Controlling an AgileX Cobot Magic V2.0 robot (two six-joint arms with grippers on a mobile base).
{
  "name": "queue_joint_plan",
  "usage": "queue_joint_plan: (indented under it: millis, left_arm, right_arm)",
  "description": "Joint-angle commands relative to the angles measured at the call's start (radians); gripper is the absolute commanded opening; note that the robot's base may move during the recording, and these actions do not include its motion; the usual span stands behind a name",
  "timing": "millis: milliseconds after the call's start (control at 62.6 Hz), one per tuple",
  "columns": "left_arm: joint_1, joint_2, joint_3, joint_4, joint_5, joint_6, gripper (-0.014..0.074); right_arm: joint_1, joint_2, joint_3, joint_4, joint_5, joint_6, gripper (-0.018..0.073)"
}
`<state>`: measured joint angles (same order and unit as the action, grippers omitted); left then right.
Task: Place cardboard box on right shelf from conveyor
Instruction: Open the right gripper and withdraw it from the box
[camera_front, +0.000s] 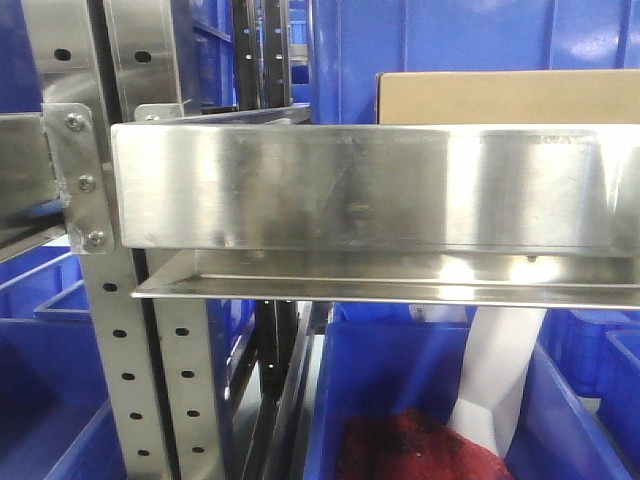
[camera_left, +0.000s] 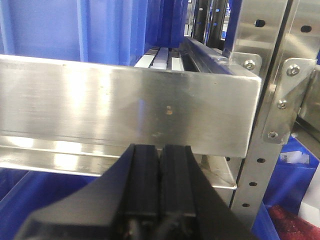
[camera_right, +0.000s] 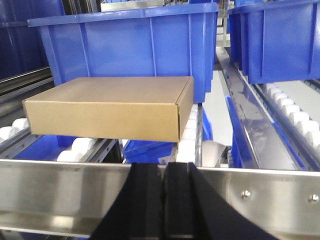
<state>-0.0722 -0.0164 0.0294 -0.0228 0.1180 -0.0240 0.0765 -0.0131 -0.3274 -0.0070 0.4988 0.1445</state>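
The plain tan cardboard box (camera_right: 110, 107) lies flat on white rollers (camera_right: 80, 146) of the right shelf, just behind its shiny steel front lip (camera_right: 65, 195). From the front, only the box's top strip (camera_front: 500, 97) shows above that lip (camera_front: 380, 185). My right gripper (camera_right: 164, 172) is shut and empty, in front of the lip and short of the box. My left gripper (camera_left: 160, 155) is shut and empty too, facing the lip of the neighbouring steel shelf (camera_left: 125, 105). The conveyor is out of view.
Blue plastic bins (camera_right: 130, 45) stand directly behind the box, and another (camera_right: 272, 37) sits on the roller lane to the right. Perforated steel uprights (camera_front: 120, 340) (camera_left: 265, 125) separate the shelves. Below, a blue bin (camera_front: 400, 400) holds red cloth (camera_front: 420, 450) and a white item (camera_front: 500, 370).
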Motion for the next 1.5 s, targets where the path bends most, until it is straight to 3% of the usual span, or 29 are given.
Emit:
queue_joint_plan:
  millis: [0, 160, 304, 1486]
  left_arm:
    - [0.000, -0.008, 0.010, 0.001, -0.087, -0.005, -0.0116]
    - [0.000, -0.008, 0.010, 0.001, -0.087, -0.005, -0.0116]
    - [0.000, -0.008, 0.010, 0.001, -0.087, -0.005, -0.0116]
    - [0.000, -0.008, 0.010, 0.001, -0.087, -0.005, -0.0116]
  right_arm:
    - [-0.007, -0.001, 0.025, -0.020, -0.174, 0.000, 0.0046]
    - [-0.008, -0.015, 0.190, -0.018, -0.458, 0.000, 0.0046]
    - [-0.008, -0.015, 0.310, 0.047, -0.569, 0.000, 0.0046]
    - [-0.009, -0.015, 0.342, 0.060, -0.563, -0.004, 0.0046]
